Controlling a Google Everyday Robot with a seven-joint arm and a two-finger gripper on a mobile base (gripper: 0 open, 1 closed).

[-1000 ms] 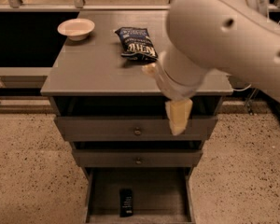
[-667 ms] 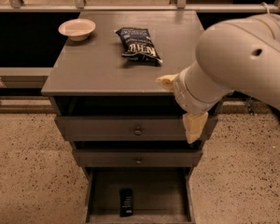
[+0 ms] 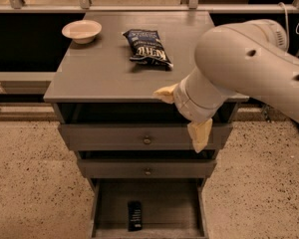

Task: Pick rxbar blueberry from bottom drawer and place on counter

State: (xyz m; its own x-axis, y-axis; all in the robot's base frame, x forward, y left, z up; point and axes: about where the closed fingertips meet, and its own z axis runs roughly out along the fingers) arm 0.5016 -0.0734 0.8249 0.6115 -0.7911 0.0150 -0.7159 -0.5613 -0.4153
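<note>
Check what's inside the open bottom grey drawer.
One small flat dark snack bar lies on the bottom drawer floor, left of centre. Any part beneath the middle drawer is hidden. The gripper, open, hangs by the grey counter's front edge, outside it.

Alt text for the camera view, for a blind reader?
The robot's open gripper hangs empty before the top drawer, near the front edge of the counter. The rxbar blueberry lies on the floor of the open bottom drawer; a chip bag and bowl sit on the counter.
</note>
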